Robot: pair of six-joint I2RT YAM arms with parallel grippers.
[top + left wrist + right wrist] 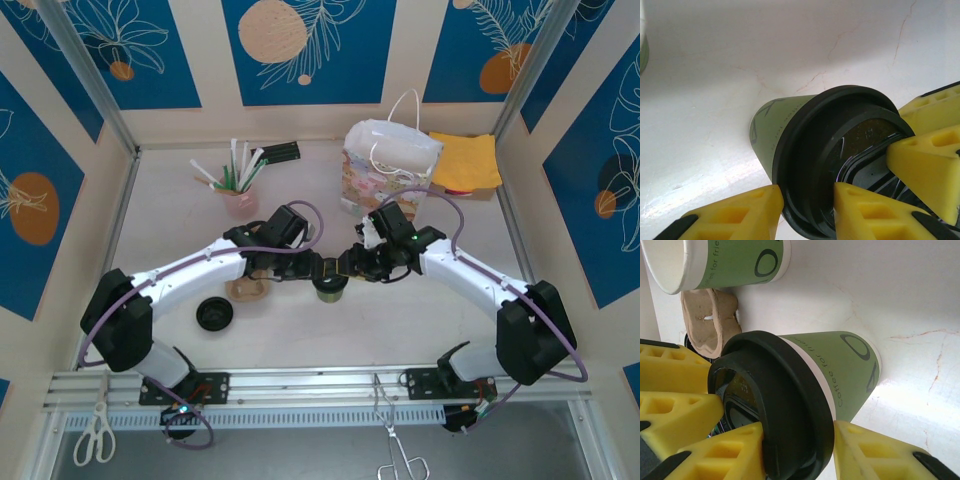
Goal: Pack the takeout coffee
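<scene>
A green paper coffee cup (329, 288) with a black lid stands at the table's middle, between both arms. In the left wrist view my left gripper (807, 210) is shut on the rim of the lid (815, 165), one finger outside the rim and one on the lid's top. In the right wrist view my right gripper (800, 455) is shut across the opposite edge of the same lid (785, 400), above the green cup wall (845, 370). Seen from above, the left gripper (318, 270) and right gripper (345, 270) meet over the cup.
A second green cup (730, 260) without a lid stands beside a cardboard cup carrier (707, 322). A loose black lid (214, 314) lies front left. A paper bag (385, 165), yellow napkins (465, 160) and a pink cup of straws (238, 195) stand at the back.
</scene>
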